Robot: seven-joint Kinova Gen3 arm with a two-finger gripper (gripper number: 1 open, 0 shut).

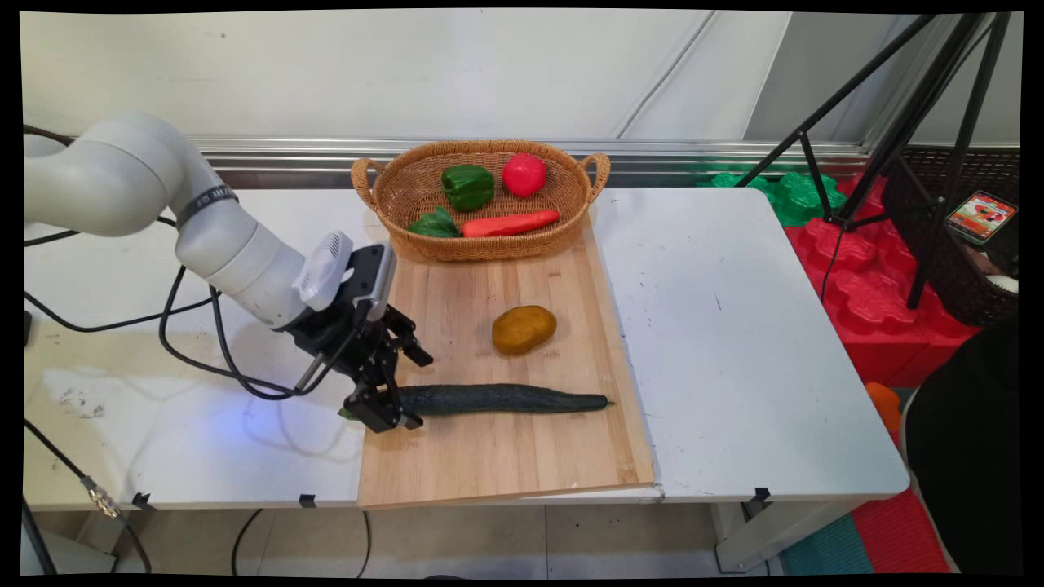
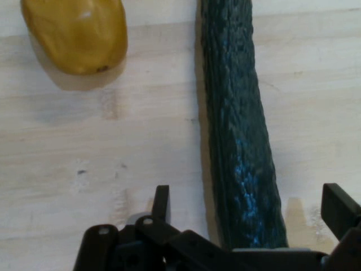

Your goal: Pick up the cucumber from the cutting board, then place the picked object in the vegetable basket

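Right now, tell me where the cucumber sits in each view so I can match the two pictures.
Main view: the cucumber lies lengthwise across the near part of the cutting board, its left end between the fingers of the gripper.
Hand view: the cucumber runs from the top edge down to the gripper at bottom centre-right.
Shared landmark: the potato, upper left in the hand view.
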